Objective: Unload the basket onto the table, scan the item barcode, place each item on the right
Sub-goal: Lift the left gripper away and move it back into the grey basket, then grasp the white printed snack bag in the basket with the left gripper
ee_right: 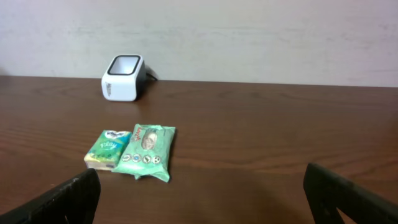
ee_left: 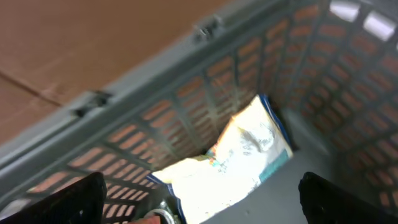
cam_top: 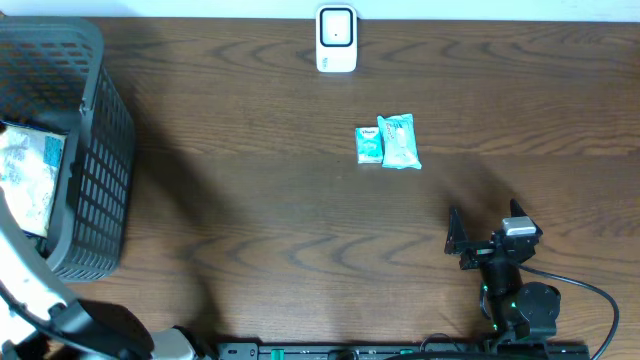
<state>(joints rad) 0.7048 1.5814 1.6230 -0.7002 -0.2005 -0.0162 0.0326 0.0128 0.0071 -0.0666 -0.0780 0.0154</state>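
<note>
**Grey basket holds one packet; two teal packs lie unscanned on the desk**

1. Far left: the basket stands at the desk edge. A white and blue packet lies flat on its floor, against the mesh wall.

2. Your left end effector hangs above that packet with its fingers spread wide. Nothing is between them and they touch neither packet nor basket.

3. Centre: the white scanner sits at the far edge of the desk. Nearer to you, well apart from it, a small tissue pack and a larger wipes packet lie side by side, touching. No barcode is legible on either from any view.

4. Right: your right end effector is low over the desk, spread and empty. It faces the two packs but is not close to them.

Assessment: no item is in hand, so the step is between items. In my judgement the next move is a pick from the basket with your left end effector. Take the packet, then turn it until the barcode side faces the scanner. You will likely have to find that side after lifting.
</note>
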